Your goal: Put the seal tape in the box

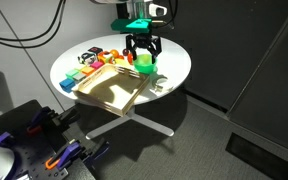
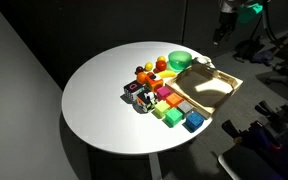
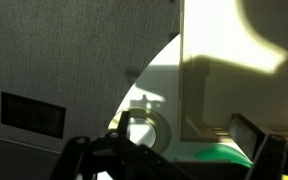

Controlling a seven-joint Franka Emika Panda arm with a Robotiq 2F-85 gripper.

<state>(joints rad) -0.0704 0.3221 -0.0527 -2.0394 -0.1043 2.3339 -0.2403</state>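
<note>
Wrist view: your claw [image 3: 174, 152] has its fingers apart, gripping nothing; the seal tape [image 3: 144, 128] lies on the worktop [image 3: 159, 80] just beside the box [image 3: 234, 70]. In an exterior view, your claw hangs in front of a green bowl [image 1: 145, 67].

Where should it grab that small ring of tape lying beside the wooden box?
Probably on its rim, from straight above. The seal tape seems to lie flat on the table, hole upward, close beside the box, so a sideways approach has little to catch. One finger of the end effector into the hole, one outside, should pinch the wall.
</note>
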